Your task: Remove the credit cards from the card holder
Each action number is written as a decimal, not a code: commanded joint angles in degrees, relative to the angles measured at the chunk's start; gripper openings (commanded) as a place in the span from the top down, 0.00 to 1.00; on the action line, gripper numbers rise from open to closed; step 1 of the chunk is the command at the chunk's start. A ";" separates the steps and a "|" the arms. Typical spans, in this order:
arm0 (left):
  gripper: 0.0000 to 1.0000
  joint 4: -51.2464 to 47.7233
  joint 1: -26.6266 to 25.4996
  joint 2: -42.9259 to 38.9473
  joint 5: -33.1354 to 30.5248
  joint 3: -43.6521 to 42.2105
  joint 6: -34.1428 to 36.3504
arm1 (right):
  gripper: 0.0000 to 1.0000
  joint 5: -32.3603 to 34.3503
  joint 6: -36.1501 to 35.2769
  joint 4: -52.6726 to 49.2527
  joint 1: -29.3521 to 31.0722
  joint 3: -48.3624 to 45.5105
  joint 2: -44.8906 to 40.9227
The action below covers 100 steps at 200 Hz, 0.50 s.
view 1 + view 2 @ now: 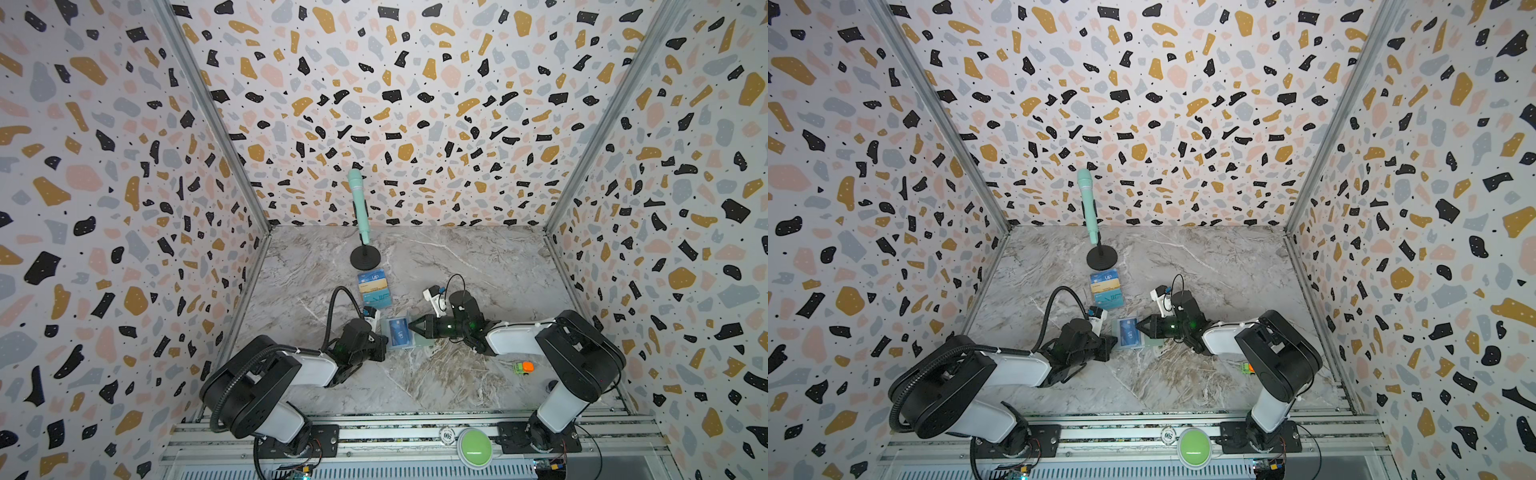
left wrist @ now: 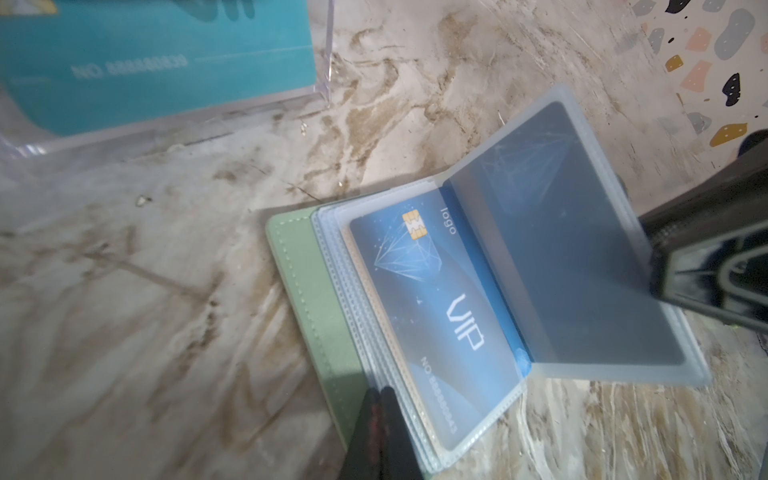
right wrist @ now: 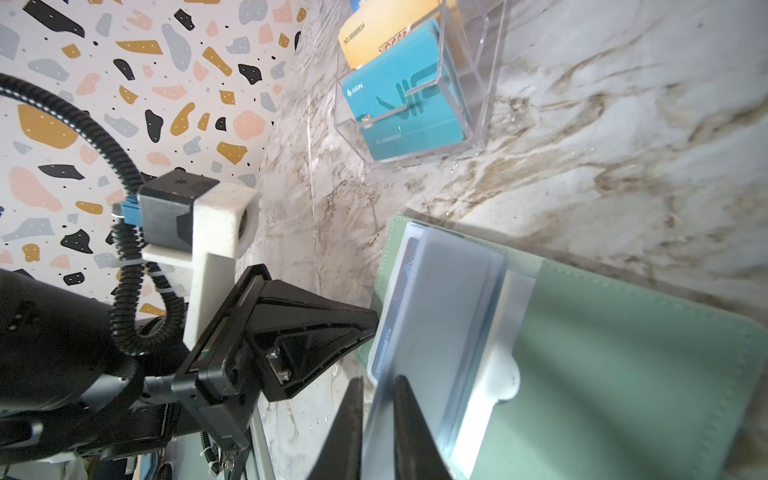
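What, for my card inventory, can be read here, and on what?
"VIP", "logo": dark blue card in the card holder; its number is blurred.
"VIP": teal card in the clear stand; brand looks like "AION", number too blurred.
"NO 88888834": yellow card there.
"500": round chip on the front rail.

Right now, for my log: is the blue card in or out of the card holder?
In: the blue card sits under a clear sleeve of the card holder.
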 commanded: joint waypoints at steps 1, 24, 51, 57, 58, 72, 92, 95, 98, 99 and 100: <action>0.95 -4.22 0.10 1.88 -0.46 -0.70 0.56 | 0.86 0.80 -0.45 -0.65 -0.16 0.29 -0.02; 0.95 -3.95 0.10 1.90 -0.54 -0.99 0.40 | 0.88 0.24 0.10 1.25 -0.23 -0.79 -0.66; 0.95 -3.95 0.10 1.76 -0.54 -1.08 0.46 | 0.90 -2.29 1.52 5.23 -0.66 -2.09 -0.71; 0.95 -3.95 0.10 1.68 -0.54 -1.20 0.40 | 0.90 -2.62 1.70 5.68 -0.66 -2.05 -0.60; 0.95 -3.95 0.10 1.68 -0.54 -1.18 0.40 | 0.90 -2.67 1.72 5.72 -0.67 -2.07 -0.53; 0.95 -3.95 0.10 1.58 -0.54 -1.16 0.42 | 0.91 -3.11 2.06 6.48 -0.60 -2.03 -0.09; 0.95 -4.04 0.10 1.21 -0.63 -1.38 0.39 | 0.92 -3.49 2.45 7.35 -0.64 -2.14 0.41; 0.95 -4.04 0.10 1.21 -0.70 -1.42 0.35 | 0.92 -3.64 2.57 7.63 -0.66 -2.22 0.50; 0.95 -4.01 0.11 1.10 -0.72 -1.49 0.39 | 0.92 -3.76 2.69 7.91 -0.66 -2.27 0.60; 0.95 -4.02 0.11 1.08 -0.72 -1.50 0.39 | 0.92 -3.81 2.75 8.01 -0.63 -2.27 0.64; 0.95 -4.03 0.11 1.07 -0.72 -1.51 0.40 | 0.92 -3.84 2.73 8.11 -0.61 -2.27 0.66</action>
